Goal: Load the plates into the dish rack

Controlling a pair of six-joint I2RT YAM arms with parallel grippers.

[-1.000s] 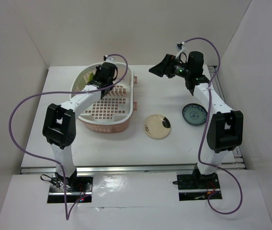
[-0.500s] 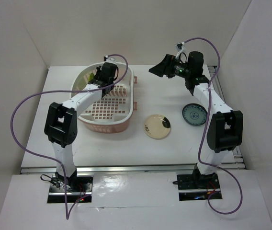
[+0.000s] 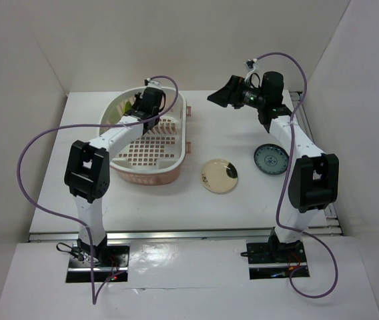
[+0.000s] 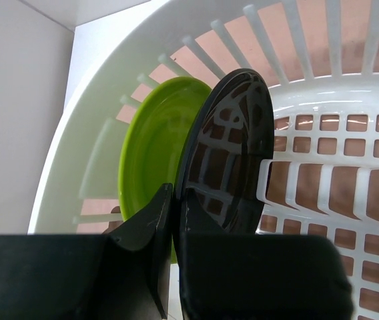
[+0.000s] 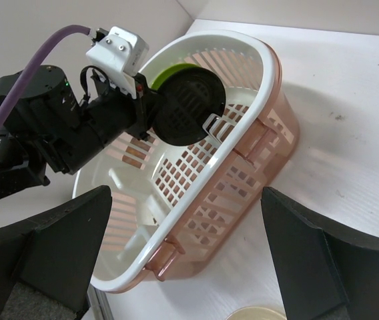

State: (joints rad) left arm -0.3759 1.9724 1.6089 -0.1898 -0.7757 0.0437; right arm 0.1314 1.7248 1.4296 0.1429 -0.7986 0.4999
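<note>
Clamped left pincer [image 4: 175, 207], wide-splayed right pincer [image 3: 221, 93]

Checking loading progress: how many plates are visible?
4. Lime green plate and black plate standing in the dish rack, black held by left fingers; cream plate and teal plate on the table. None seem hidden.

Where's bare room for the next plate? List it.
Free: dish rack floor from dividers to near wall; table between rack and cream plate. Crowded: rack's far end, left gripper holding black plate beside green plate.
</note>
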